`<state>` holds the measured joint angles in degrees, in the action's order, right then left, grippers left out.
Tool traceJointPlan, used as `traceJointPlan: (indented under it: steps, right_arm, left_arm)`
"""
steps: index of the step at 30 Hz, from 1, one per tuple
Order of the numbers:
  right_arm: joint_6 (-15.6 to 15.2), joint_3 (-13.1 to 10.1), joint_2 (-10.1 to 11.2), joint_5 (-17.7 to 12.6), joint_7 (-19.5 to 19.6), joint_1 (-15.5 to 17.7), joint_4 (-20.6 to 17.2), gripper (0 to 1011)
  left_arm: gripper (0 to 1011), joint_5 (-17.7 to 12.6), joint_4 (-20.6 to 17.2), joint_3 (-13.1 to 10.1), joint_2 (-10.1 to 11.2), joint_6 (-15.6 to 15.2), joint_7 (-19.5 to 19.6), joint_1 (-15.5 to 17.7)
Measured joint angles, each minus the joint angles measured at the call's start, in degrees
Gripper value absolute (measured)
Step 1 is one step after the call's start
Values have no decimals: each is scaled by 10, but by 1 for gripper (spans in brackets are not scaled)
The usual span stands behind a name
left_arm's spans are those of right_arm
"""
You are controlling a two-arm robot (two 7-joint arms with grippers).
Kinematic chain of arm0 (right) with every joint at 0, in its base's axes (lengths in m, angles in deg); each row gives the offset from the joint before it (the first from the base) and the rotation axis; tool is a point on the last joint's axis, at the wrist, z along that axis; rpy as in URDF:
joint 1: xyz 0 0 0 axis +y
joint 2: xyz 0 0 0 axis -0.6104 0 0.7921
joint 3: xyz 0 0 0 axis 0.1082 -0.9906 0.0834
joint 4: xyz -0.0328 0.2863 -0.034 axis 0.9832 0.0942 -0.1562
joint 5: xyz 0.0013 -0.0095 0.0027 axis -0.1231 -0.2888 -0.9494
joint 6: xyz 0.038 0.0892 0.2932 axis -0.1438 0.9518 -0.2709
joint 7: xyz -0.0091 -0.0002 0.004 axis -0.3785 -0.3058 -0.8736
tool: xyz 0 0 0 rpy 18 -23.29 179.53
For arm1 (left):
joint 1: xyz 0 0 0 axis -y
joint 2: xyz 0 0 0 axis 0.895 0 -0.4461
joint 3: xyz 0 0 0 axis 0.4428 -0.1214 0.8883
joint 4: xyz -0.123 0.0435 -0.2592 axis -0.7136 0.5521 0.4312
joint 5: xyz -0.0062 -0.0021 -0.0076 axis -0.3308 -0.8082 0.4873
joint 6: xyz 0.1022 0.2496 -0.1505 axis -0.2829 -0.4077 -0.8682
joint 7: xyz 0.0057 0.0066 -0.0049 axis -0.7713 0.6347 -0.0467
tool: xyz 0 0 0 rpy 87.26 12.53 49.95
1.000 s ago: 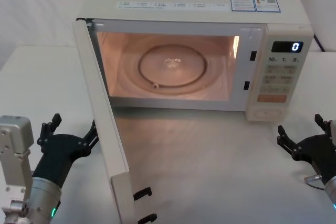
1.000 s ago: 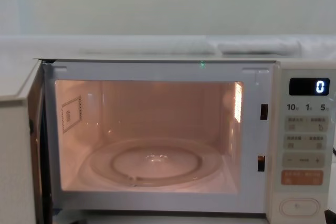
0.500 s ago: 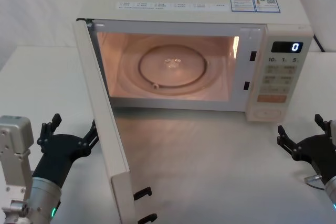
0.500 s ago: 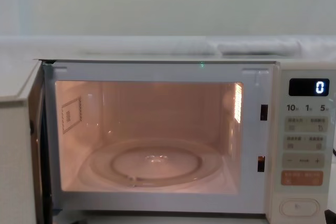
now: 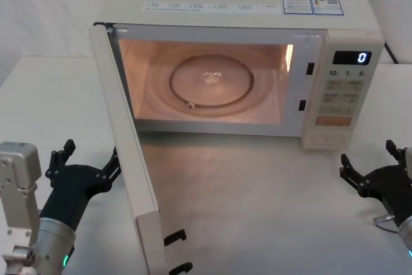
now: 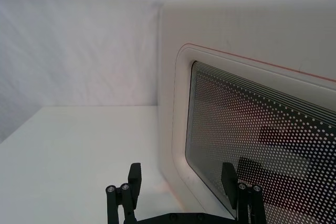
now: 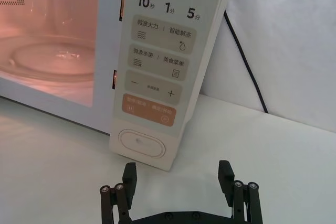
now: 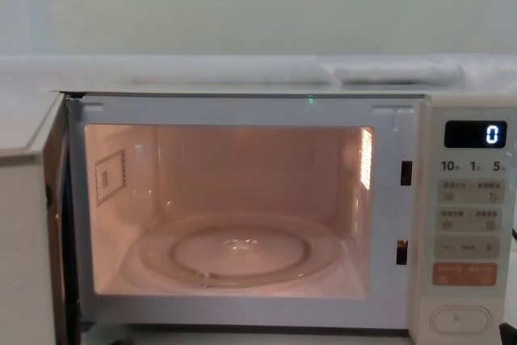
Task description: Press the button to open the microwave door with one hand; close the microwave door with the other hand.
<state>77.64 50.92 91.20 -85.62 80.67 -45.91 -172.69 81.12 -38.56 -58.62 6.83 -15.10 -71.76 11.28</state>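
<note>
Landmark: the microwave (image 5: 238, 62), cavity lit, display reading 0.
Microwave door (image 5: 125, 152): swung wide out from its hinge on the oven's left side, edge-on toward the robot; latch hooks show at its free end.
Button (image 7: 142, 144): bottom of the control strip at the oven's right, not touched.
Right gripper (image 5: 373, 175): in front of the oven's right end, below the control strip and apart from it; fingers spread, nothing held.
Left gripper (image 5: 80, 175): just outside the open door, on its outer face side, near the window; fingers spread, empty; contact with the panel cannot be told.
Step in hand: opening looks done; closing is not yet done.
Next move calls for: left gripper against the door's outer face near the free edge, pushing it round toward the oven front until the latches seat.
</note>
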Motion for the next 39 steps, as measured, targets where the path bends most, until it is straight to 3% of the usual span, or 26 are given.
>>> traceJointPlan:
  steps: [39]
  right_arm:
    - [0,0,0,0,0,0,0,1002]
  left_arm:
    - [1001,0,0,0,0,0,0,0]
